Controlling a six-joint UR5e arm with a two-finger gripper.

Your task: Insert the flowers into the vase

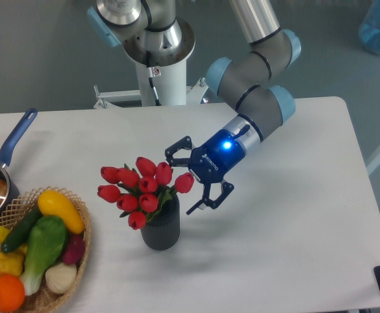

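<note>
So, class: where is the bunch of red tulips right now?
The tulips stand in the dark ribbed vase at the table's front centre, right of the wicker basket, with the open pincer beside them.

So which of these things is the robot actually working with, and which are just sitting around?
Part of the job:
- flowers, standing in the vase
- vase
- gripper, jaws open beside the flowers

Just lying about:
- wicker basket of vegetables
- blue-handled saucepan
</note>
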